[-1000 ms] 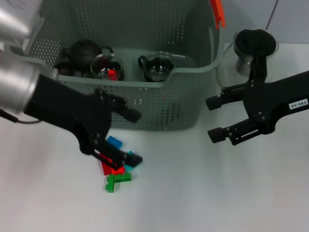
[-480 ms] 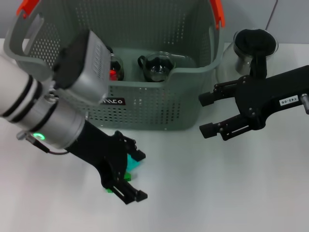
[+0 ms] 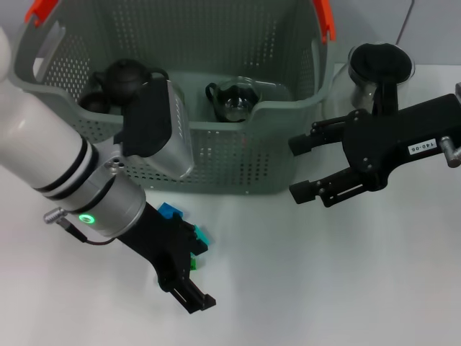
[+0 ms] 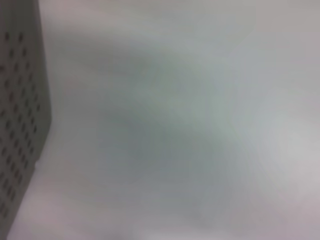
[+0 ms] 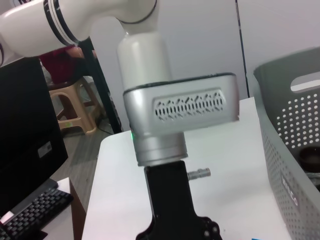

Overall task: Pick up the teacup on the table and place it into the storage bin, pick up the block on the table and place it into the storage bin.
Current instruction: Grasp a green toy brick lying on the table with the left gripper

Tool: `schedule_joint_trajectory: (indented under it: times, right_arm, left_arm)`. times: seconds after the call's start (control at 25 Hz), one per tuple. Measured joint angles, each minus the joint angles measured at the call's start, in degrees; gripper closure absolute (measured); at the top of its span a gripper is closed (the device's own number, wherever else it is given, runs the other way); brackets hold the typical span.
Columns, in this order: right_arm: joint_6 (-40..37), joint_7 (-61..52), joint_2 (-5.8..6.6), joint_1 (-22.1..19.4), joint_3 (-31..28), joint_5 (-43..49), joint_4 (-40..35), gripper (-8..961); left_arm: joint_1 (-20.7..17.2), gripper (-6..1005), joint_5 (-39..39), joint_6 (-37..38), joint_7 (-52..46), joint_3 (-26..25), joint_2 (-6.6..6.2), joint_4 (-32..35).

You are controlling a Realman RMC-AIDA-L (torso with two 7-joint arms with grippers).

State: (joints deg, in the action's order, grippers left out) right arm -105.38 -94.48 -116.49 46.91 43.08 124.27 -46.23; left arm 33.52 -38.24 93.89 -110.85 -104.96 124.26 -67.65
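Note:
The grey-green storage bin (image 3: 238, 155) stands at the back of the white table, and a glass teacup (image 3: 232, 99) sits inside it. Small blocks lie in front of the bin: blue (image 3: 171, 211), teal (image 3: 201, 238) and green (image 3: 192, 264). My left gripper (image 3: 197, 265) hangs low over this pile, open, with one finger by the teal block and the other (image 3: 194, 295) nearer the table's front edge; the arm hides part of the pile. My right gripper (image 3: 297, 167) is open and holds nothing, beside the bin's right front corner.
A dark teapot (image 3: 126, 76) also sits in the bin. A glass vessel with a black top (image 3: 374, 68) stands on the table behind my right arm. The right wrist view shows the left arm's wrist (image 5: 175, 130), the bin wall (image 5: 295, 125), and a black computer monitor and a stool beyond the table.
My left arm has swung down and forward, its wrist turning over, so the gripper now sits lower over the blocks. The right gripper has drifted slightly left toward the bin.

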Motion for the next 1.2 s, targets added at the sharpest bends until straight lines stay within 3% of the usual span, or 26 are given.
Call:
schedule_joint_trajectory:
  times: [0.44, 1.2]
  right_arm:
    - [0.3, 0.0, -0.23, 0.2, 0.1, -0.5, 0.0, 42]
    - [0.8, 0.5, -0.05, -0.2, -0.1, -0.7, -0.1, 42]
  left_arm:
    - [0.5, 57, 3.6, -4.8, -1.8, 4.7, 0.04, 2.1]
    - [2.3, 62, 4.2, -3.1, -2.1, 5.3, 0.09, 2.5]
